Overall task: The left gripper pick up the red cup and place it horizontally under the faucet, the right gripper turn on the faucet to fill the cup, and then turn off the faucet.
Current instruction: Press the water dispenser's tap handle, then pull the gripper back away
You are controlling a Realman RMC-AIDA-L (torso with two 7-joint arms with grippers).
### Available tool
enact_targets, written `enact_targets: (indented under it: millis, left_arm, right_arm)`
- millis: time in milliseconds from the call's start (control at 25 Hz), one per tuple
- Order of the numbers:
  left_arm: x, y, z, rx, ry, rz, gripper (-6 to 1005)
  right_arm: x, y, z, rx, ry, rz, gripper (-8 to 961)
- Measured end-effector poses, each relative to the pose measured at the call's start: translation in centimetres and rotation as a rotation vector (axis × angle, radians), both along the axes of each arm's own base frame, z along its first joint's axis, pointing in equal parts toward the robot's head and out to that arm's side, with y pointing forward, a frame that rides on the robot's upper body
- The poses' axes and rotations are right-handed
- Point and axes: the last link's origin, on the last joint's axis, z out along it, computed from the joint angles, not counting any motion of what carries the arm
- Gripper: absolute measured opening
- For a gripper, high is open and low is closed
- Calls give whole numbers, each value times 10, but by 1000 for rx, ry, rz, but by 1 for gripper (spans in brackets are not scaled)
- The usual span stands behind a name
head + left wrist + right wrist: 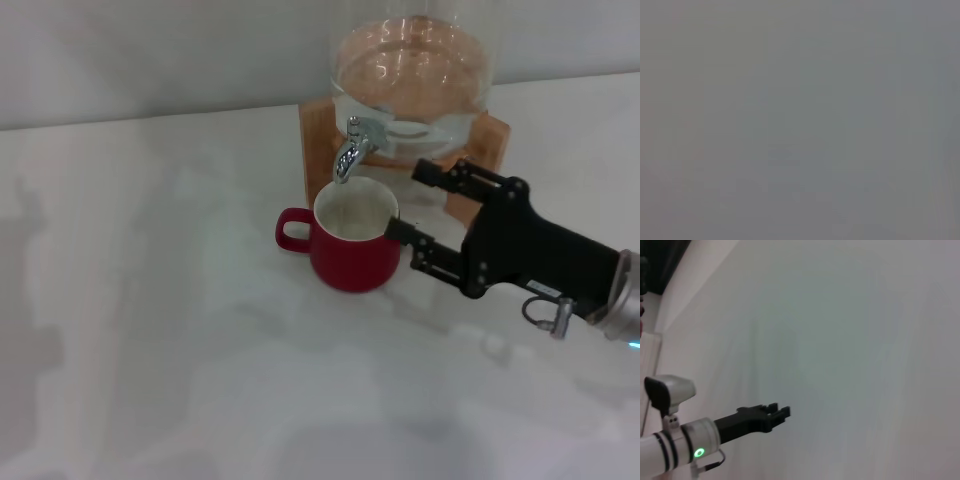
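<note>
The red cup (pixel 350 250) stands upright on the white table, its handle pointing left and its white inside open to the top. Its mouth is right below the down-curved spout of the chrome faucet (pixel 355 145). My right gripper (pixel 412 203) is open just right of the cup's rim, one finger near the rim and the other up by the jar's stand, touching neither cup nor faucet lever. My left gripper (pixel 781 411) shows only in the right wrist view, on its white-grey arm, held over bare table away from the cup. The left wrist view shows only plain grey.
The glass jar (pixel 415 75) with pale liquid sits in a wooden stand (pixel 490 135) at the back, against the wall. The white table (pixel 150 330) stretches open to the left and front of the cup.
</note>
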Motion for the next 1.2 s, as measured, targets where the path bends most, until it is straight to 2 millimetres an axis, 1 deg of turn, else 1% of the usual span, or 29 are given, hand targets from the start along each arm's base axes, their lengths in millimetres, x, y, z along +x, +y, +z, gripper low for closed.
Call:
enact_targets:
  millis: [360, 720, 1200]
  left_arm:
    - [6, 6, -6, -36, 2, -9, 423]
    - [10, 10, -7, -50, -16, -28, 422]
    - [9, 11, -8, -60, -5, -24, 421]
  right_arm:
    - [-13, 13, -12, -37, -44, 32, 633]
    - [-23, 29, -23, -53, -88, 21, 634]
    - [-25, 42, -24, -37, -121, -11, 632]
